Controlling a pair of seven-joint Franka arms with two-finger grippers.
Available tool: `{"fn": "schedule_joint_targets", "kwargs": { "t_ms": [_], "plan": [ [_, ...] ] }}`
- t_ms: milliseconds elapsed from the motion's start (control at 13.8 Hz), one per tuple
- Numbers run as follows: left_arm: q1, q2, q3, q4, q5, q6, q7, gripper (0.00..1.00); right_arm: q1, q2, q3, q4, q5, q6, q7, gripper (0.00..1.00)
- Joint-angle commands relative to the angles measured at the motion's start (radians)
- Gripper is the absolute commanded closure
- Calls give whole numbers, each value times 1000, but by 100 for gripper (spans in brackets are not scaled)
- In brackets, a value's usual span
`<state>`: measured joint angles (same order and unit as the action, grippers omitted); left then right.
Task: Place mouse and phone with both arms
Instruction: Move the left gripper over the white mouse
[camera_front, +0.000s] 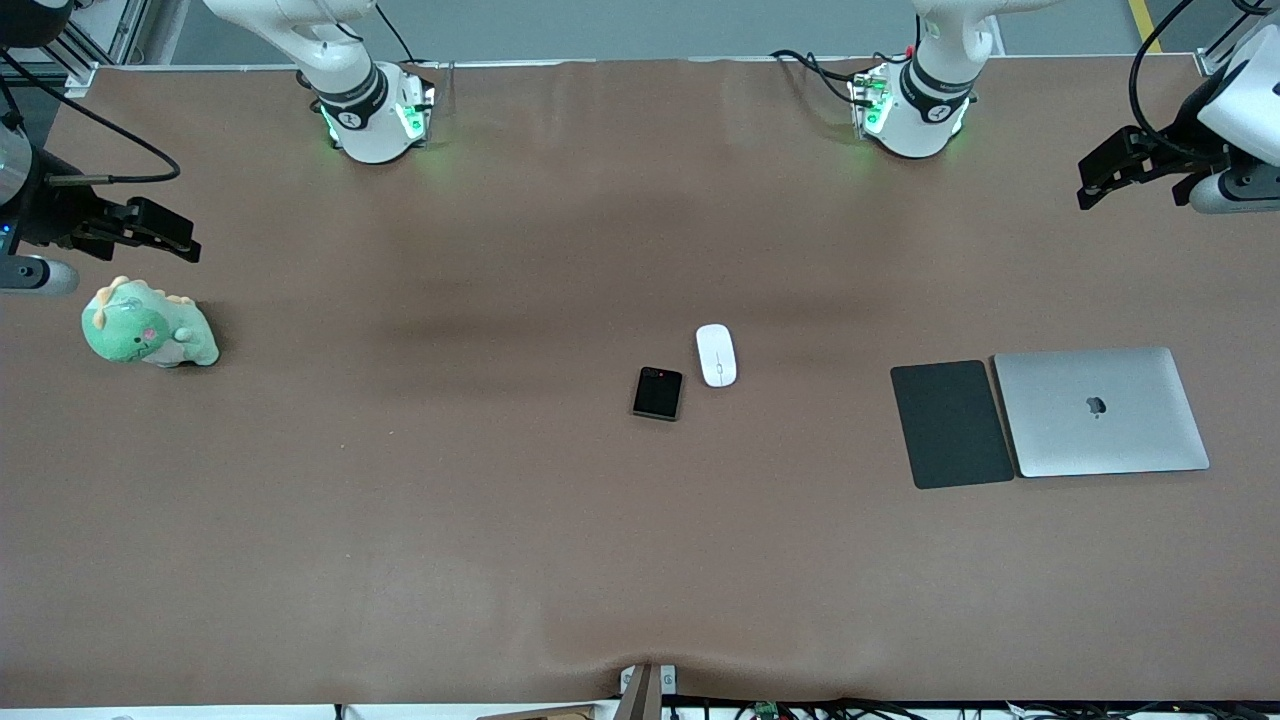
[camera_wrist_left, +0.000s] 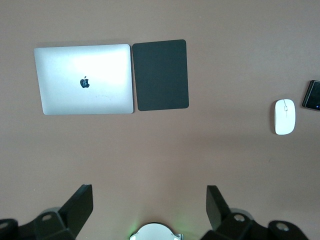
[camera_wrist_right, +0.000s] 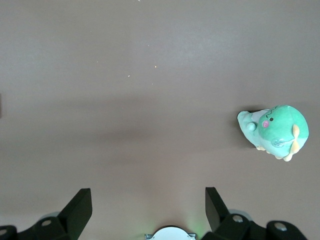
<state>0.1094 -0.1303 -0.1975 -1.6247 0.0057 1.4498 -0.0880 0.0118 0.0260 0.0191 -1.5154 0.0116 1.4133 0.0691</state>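
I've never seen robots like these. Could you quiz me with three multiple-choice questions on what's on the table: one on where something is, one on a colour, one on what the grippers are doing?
1. Where does the phone lie relative to the mouse?
A. On top of it
B. Beside it, slightly nearer the front camera
C. On the laptop

2. What colour is the plush toy?
A. Green
B. Red
C. Black

3. What state are the left gripper and right gripper in?
A. Both shut on something
B. One holds the mouse
C. Both open and empty

Answers:
1. B: the phone sits lower in the front view, next to the mouse, near the table's middle.
2. A: its body is green with a pale belly, at the right arm's end of the table.
3. C: each wrist view shows the fingers spread wide with only bare table between them.
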Motion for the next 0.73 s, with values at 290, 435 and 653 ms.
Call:
{"fn": "schedule_joint_targets", "kwargs": {
  "t_ms": [290,435,653],
  "plan": [
    [-17,53,-28,45,77,-20,17,0,2,20,8,18,-16,-10,11,0],
    [-20,92,-77,34,66,-22,-2,0,1,20,8,18,-18,-11,11,0],
    [-19,185,-163,-4,49,45,-117,0,-3,18,8,20,-16,-19,12,0]
  ]
}}
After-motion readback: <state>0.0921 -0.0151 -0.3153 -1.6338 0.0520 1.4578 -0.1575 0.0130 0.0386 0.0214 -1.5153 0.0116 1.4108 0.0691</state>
